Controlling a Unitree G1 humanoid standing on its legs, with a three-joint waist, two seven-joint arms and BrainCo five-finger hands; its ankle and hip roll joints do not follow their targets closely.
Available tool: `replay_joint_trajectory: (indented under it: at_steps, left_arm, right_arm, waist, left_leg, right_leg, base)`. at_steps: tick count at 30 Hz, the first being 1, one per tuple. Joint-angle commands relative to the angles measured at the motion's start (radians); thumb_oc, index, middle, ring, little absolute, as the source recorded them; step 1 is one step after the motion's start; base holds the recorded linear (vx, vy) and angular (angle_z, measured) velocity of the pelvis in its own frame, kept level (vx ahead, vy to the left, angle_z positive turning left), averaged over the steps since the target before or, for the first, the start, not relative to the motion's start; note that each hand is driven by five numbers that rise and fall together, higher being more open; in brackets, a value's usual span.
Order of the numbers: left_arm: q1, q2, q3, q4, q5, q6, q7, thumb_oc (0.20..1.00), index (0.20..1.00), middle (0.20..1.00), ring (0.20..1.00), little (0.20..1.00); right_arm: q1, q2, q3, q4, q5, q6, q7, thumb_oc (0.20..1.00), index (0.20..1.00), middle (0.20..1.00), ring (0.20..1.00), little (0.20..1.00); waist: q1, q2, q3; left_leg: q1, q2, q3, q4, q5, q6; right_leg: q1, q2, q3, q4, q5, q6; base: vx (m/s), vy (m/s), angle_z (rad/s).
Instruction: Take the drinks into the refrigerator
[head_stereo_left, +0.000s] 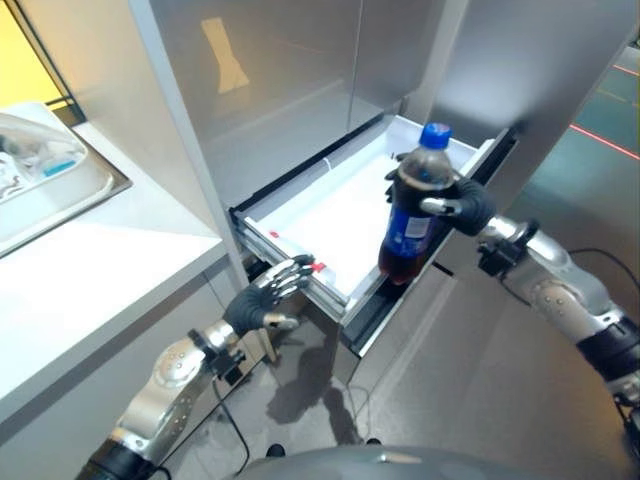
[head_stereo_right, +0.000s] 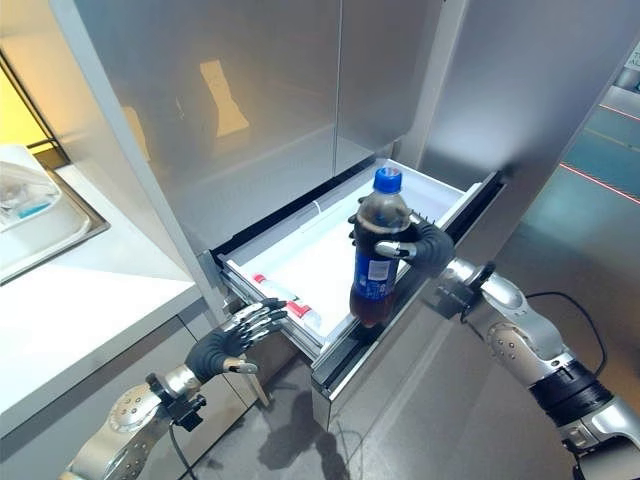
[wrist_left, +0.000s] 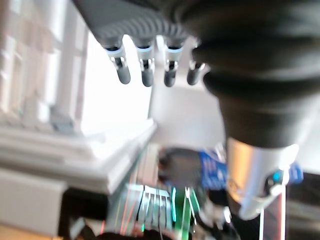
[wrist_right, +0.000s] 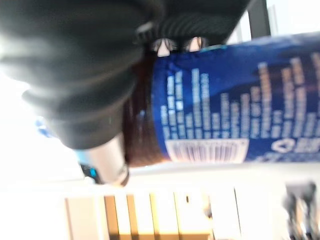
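The big silver-grey refrigerator (head_stereo_right: 300, 110) is standing straight ahead, its upper doors closed and its lower drawer (head_stereo_right: 330, 255) sitting pulled out toward the robot, white inside. To the left, a white countertop (head_stereo_left: 90, 290) is running alongside the fridge, and a clear plastic bin (head_stereo_left: 40, 175) is resting on it at the far left, well apart from the drawer. Grey floor (head_stereo_left: 560, 200) is showing on the right, with a red line crossing it far off.

Over the drawer's right edge, the cola bottle (head_stereo_right: 376, 262) is standing upright, dark drink inside, blue label around the middle, blue cap on top. Its base is sitting down at the drawer's front right rim, where the drawer meets the dark frame; whether it is resting there or hanging just above cannot be told. The right hand (head_stereo_right: 425, 246) is gripping it from the right, fingers and thumb wrapped round the bottle just above the label. In the right wrist view the blue label (wrist_right: 240, 110) is lying right against that hand.

At the drawer's front left corner, the left hand (head_stereo_left: 268, 293) is reaching in with straight, spread fingers, their tips lying on the drawer's front edge beside a clear bottle with a red cap and red label, lying in the drawer. It is grasping nothing.
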Motion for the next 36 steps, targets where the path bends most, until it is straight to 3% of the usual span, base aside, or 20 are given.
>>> replay_joint_trajectory:
  at_steps: [1,7,16,26,36]
  left_arm:
    - [-0.014,-0.014,0.102,-0.018,-0.048,-0.093,0.044,1.0,1.0,1.0,1.0,1.0]
    - [0.028,-0.073,0.244,-0.104,-0.072,-0.144,0.066,1.0,1.0,1.0,1.0,1.0]
    - [0.071,-0.087,0.303,-0.102,-0.073,-0.157,0.07,1.0,1.0,1.0,1.0,1.0]
    - [0.053,-0.044,0.304,-0.121,-0.11,-0.171,0.071,1.0,1.0,1.0,1.0,1.0]
    - [0.047,0.01,0.303,-0.145,-0.088,-0.181,0.093,1.0,1.0,1.0,1.0,1.0]
  right_arm:
    - [-0.062,-0.013,-0.179,-0.062,0.009,-0.164,-0.018,0.2,0.2,0.2,0.2,0.2]
    - [0.079,0.021,-0.32,-0.095,-0.01,-0.179,-0.023,0.2,0.2,0.2,0.2,0.2]
    - [0.14,0.037,-0.369,-0.098,-0.024,-0.176,-0.019,0.2,0.2,0.2,0.2,0.2]
    - [0.081,-0.089,-0.351,-0.049,-0.042,-0.191,-0.051,0.2,0.2,0.2,0.2,0.2]
    - [-0.035,-0.25,-0.327,-0.042,-0.032,-0.207,-0.077,0.2,0.2,0.2,0.2,0.2]
  waist:
    - [0.014,-0.042,-0.012]
    - [0.025,-0.062,0.015]
    - [0.035,-0.067,0.026]
    - [0.055,-0.082,0.099]
    - [0.082,-0.124,0.158]
  left_leg:
    - [-0.057,-0.055,-0.057,0.055,-0.058,0.082]
    - [-0.088,-0.06,-0.04,0.069,-0.063,0.088]
    - [-0.066,-0.066,-0.036,0.052,-0.068,0.092]
    - [-0.145,-0.078,-0.033,0.098,-0.061,0.089]
    - [-0.206,-0.076,-0.037,0.119,-0.049,0.082]
  right_leg:
    - [0.006,0.006,-0.041,0.091,-0.108,0.015]
    - [-0.028,0.005,-0.02,0.09,-0.097,0.02]
    - [-0.008,0.0,-0.015,0.072,-0.098,0.024]
    - [-0.07,-0.006,-0.015,0.085,-0.084,0.024]
    - [-0.111,-0.004,-0.031,0.087,-0.069,0.027]
  base:
    - [0.0,0.0,0.0]
    - [0.0,0.003,-0.03]
    - [0.01,0.007,-0.07]
    - [-0.05,-0.003,0.0]
    - [-0.01,-0.007,-0.03]
